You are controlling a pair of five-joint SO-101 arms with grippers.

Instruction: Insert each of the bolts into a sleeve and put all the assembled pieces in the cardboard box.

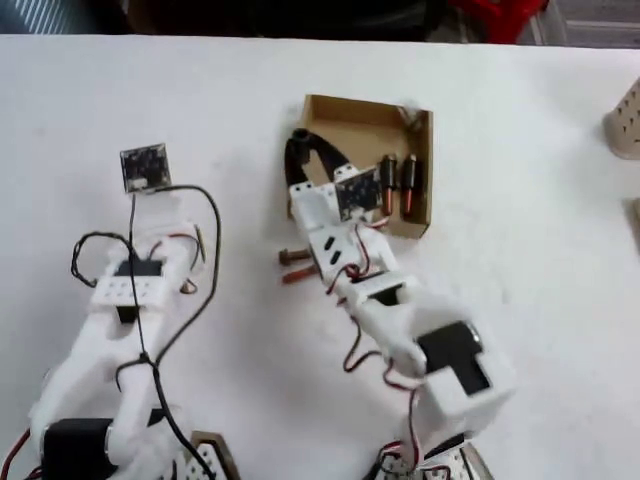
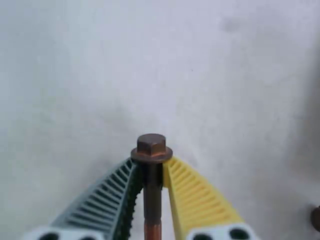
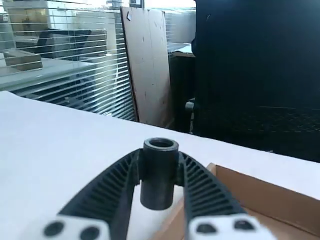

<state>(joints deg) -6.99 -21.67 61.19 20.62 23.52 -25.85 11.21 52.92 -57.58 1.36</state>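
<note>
High view: the left arm is lying over the near left part of the white table, well apart from the cardboard box. The right arm is stretching to the box, its right gripper hanging at the box's left edge. Two assembled pieces are lying side by side inside the box against its right wall. Two loose copper-coloured bolts are resting on the table just beside the right arm, outside the box. Left wrist view: the left gripper is pinching a copper bolt by its shank just under the hexagonal head, one grey-green ribbed finger and one yellow ribbed finger pressing on either side, over bare table surface. Right wrist view: the right gripper is clamping a dark sleeve between two black ribbed fingers; the sleeve is standing upright with its open bore facing up, above the table and just beside the box's brown wall.
</note>
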